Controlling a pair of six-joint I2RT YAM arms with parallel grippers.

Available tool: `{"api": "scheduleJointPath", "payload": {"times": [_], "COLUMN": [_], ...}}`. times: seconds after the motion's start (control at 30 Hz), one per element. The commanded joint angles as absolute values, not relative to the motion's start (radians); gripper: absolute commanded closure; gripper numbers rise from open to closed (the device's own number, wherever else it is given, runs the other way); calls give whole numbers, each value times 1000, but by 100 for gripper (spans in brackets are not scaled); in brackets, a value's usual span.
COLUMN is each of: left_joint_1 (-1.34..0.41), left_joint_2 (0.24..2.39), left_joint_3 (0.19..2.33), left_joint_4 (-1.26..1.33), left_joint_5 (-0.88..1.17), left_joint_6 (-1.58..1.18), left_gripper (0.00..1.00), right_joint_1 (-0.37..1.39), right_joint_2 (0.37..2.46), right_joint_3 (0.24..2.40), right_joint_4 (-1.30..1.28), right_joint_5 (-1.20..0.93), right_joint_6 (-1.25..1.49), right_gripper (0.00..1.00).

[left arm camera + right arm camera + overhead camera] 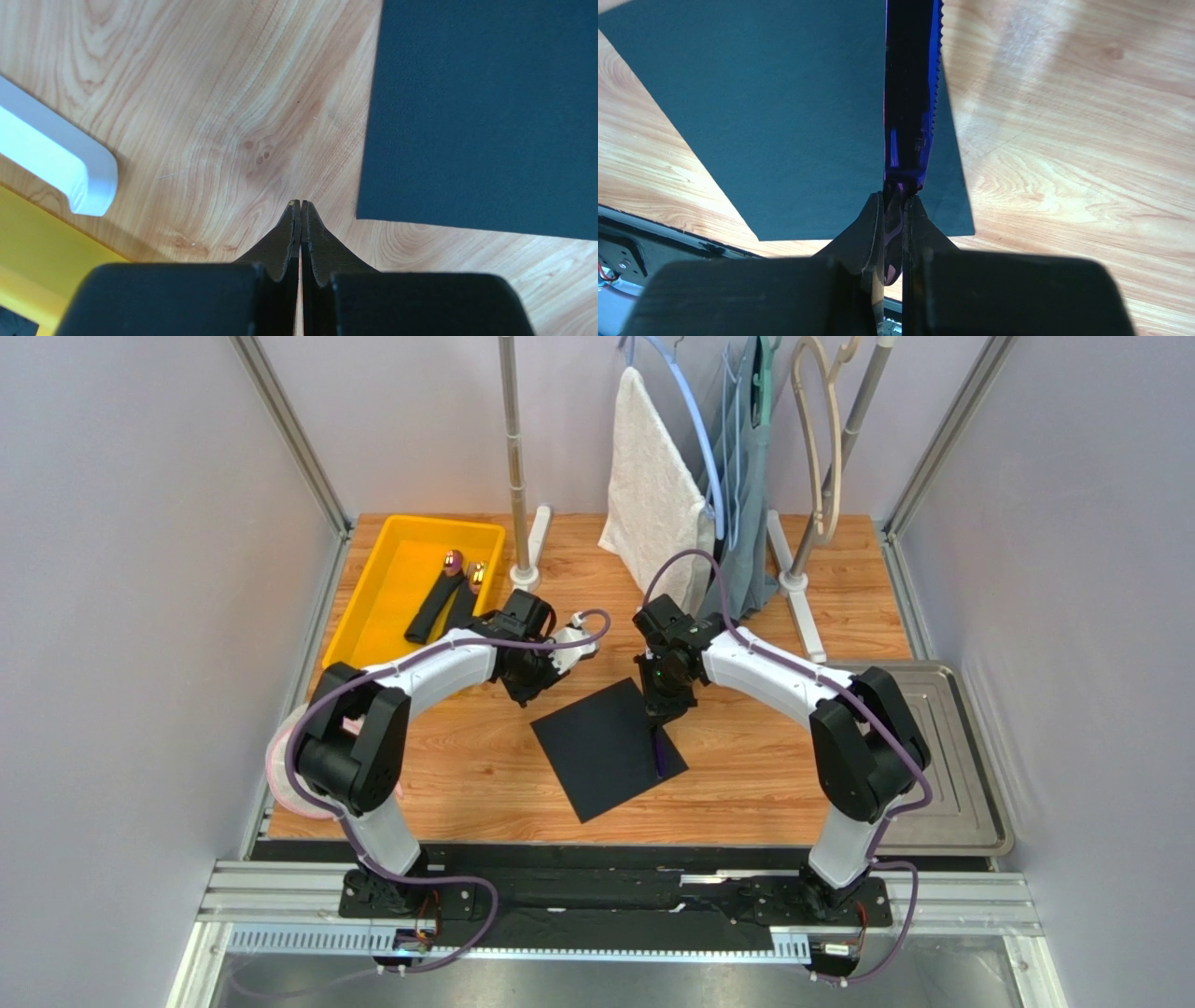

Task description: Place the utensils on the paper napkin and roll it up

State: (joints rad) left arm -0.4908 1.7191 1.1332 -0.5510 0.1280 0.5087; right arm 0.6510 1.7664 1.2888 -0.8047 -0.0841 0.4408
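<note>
the two arm bases sit on a metal rail [267, 896] at the near edge of a wooden table [463, 770], seen from above. the left gripper [530, 689] points down at bare wood just beside the upper-left edge of the black paper napkin [603, 749], which lies flat at mid-table, turned like a diamond. the right gripper [662, 711] hangs over the napkin's upper-right edge, a thin blue knife [659, 753] running from it toward the sheet's right corner. two more utensils [438, 605], with shiny heads and dark handles, lie in a yellow bin [376, 602] at the far left. a white towel [652, 483] and a grey-blue garment [744, 469] hang on a rack behind, and a metal tray [968, 770] sits at the right.

left wrist camera: the left gripper [301, 204], fingers pressed together with nothing between them, is above bare wood. a napkin [484, 105] corner lies just to its right, with a white rack foot [70, 168] and the bin [35, 273] to its left.

right wrist camera: the right gripper [895, 199] is clamped on one end of the knife [911, 91], whose serrated blade extends away along the napkin's [773, 105] right edge. whether the blade touches the sheet cannot be told.
</note>
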Motion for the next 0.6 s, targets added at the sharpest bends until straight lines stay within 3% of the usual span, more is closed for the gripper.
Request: {"api": "scheduleJointPath", "payload": {"times": [0.0,0.57], "left_joint_1": [-509,-580], "left_joint_2": [1736,1764], "left_joint_3": [1146,1072], "left_joint_4": [-551,-609], "left_joint_5": [87,133], "left_joint_6": [540,542], "left_gripper": [100,100], "right_joint_1": [635,595], "right_joint_2": [1776,1798], "right_joint_3": [1302,1299], "right_joint_4": [-773,-778], "right_joint_5": [-78,-77], "right_joint_6": [454,439], "right_gripper": [100,100]}}
